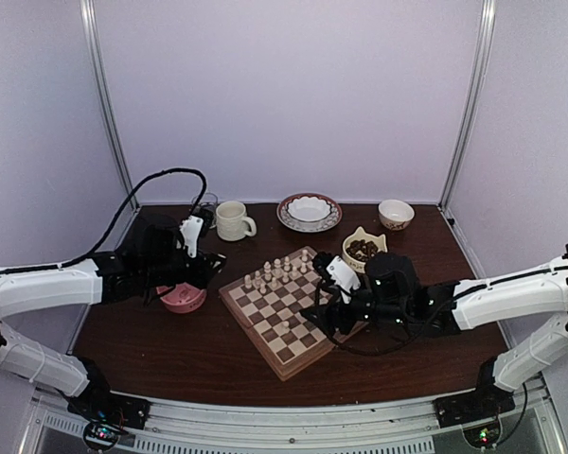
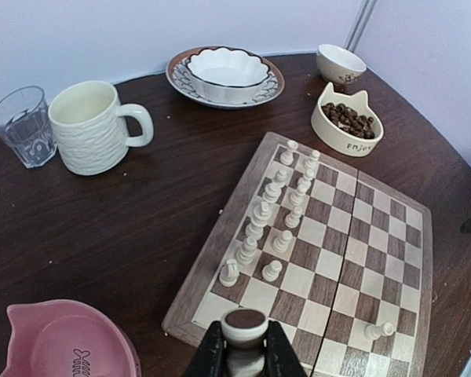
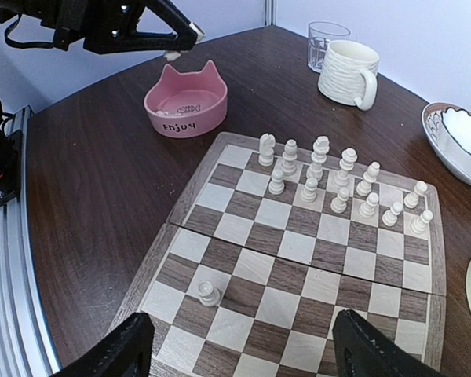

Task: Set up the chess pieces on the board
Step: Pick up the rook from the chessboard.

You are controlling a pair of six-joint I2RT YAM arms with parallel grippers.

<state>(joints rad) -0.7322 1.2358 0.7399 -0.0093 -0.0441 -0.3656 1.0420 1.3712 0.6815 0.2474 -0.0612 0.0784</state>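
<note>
Top view: the board [image 1: 282, 317] lies between the two arms. The left gripper [image 1: 213, 257] hangs off the board's left corner, above a pink bowl [image 1: 182, 299], and its grip cannot be judged from here. The right gripper [image 1: 322, 317] is over the board's right half. The chess pieces [image 1: 279, 270] stand in two rows along the board edge farthest from the right gripper, and a lone piece [image 1: 285, 327] sits just beside that gripper's tips. Left wrist view: the jaws are closed narrowly on a held piece [image 2: 245, 323], pale, with its dark round base turned to the camera. The board begins directly ahead of the fingertips, and the two rows run away from them along the left edge. Both rows look nearly full, each perhaps two short. Right wrist view: the fingers [image 3: 114, 353] stand wide apart with nothing between them. The lone piece appears tipped on its side, on a square just ahead of the left-hand finger. Assessment: one side is close to complete. Left to do are placing the held piece, righting and placing the lone piece, and filling the gaps that remain. The squares under and around the right gripper are otherwise bare. A cat-shaped bowl [image 1: 364, 249] beyond the right gripper holds dark brown lumps, and it cannot be told whether these are a second set.
</note>
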